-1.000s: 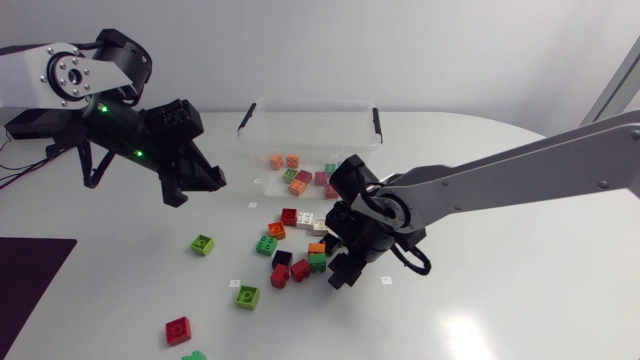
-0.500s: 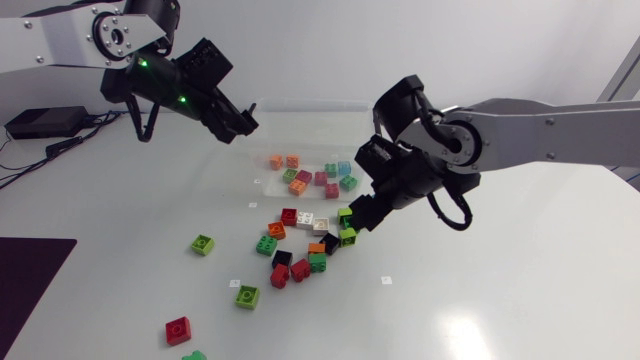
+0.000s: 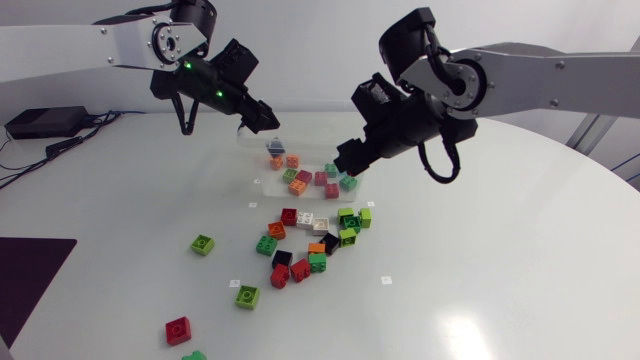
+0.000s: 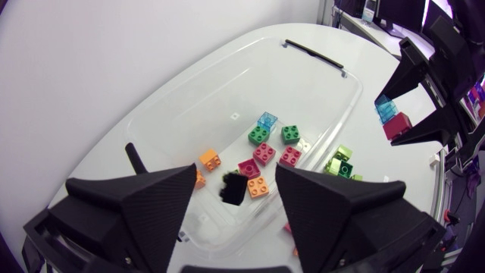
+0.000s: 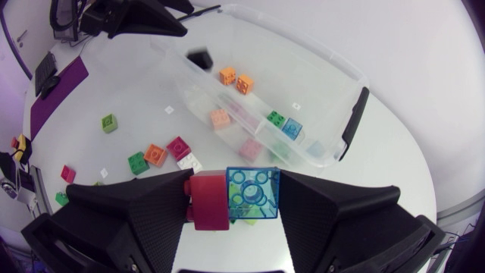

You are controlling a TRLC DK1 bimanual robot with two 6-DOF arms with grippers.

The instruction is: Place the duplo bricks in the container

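Head view: both arms at container, right loaded, left empty

Container (image 4: 227,98) is clear plastic at the back-middle of the counter (image 3: 500,290), with several bricks lying flat on its floor. Left arm (image 3: 120,40) hangs over its far-left corner. The left jaws are spread wide with nothing in them. A black brick (image 4: 233,189) is right under them, blurred, so cannot tell if it has landed. Right arm (image 3: 560,75) is near the container's right end, about over the front wall. The right jaws are clamped on a brick pair (image 5: 231,199), one red and one clear blue, side by side.

Handling, judged: the bricks look like hard, light, stiff plastic with smooth, slippery sides and nothing fragile. Best hold is on two opposite flat walls, studs up. The pair is squeezed end to end through both bricks, so it could hinge or pop apart if pressure eases. It likely needs a low drop.

Edges and room: the see-through walls are easy to misjudge. The rim and the black clip handle (image 4: 313,54) at the end are the things to clip. Bare floor shows mid-container, enough for a drop. The two arms are apart but share the opening. Loose bricks (image 3: 310,240) cluster just in front of the container. A green brick (image 3: 203,244) and a red brick (image 3: 178,330) lie well apart toward the near left, with open counter around them.
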